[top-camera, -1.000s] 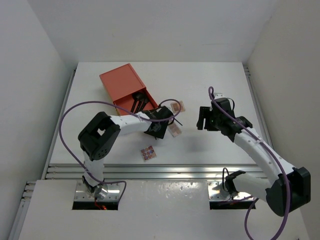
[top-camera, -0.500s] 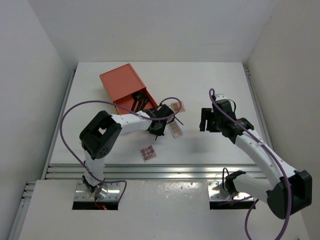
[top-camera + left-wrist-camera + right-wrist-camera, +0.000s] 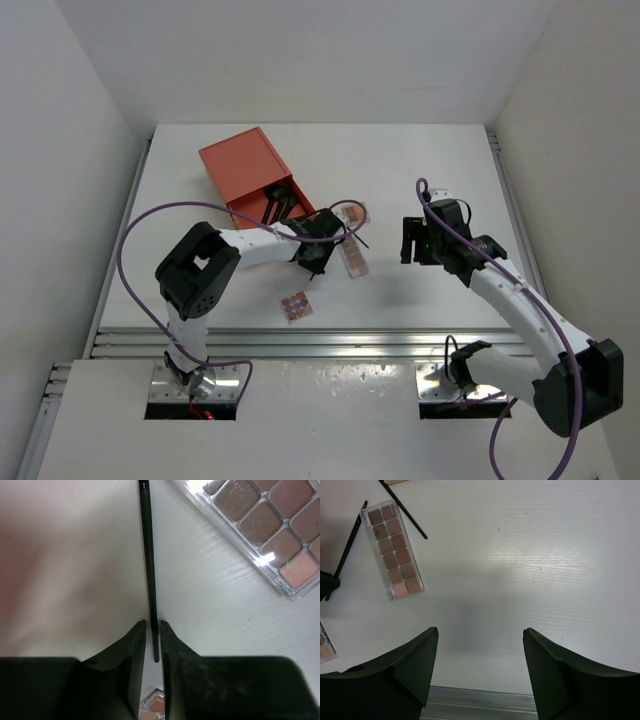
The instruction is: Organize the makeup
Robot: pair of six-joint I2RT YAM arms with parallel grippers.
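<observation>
t=now | left gripper (image 3: pixel 152 625) has edged up-table since a second ago; jaws narrowed to a slit astride the thin black stick (image 3: pixel 148 555); actual pinch: cannot tell | stick lies flat on the table beside the long palette (image 3: pixel 265 525) | right gripper (image 3: pixel 480 635) spread wide, idle | pick looks imminent

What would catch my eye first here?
The bright orange box toward the far left stands out most. Near it the left hand straddles the end of a thin black stick, fingers almost together, beside a palette of brownish squares. The right hand hangs wide open.
</observation>
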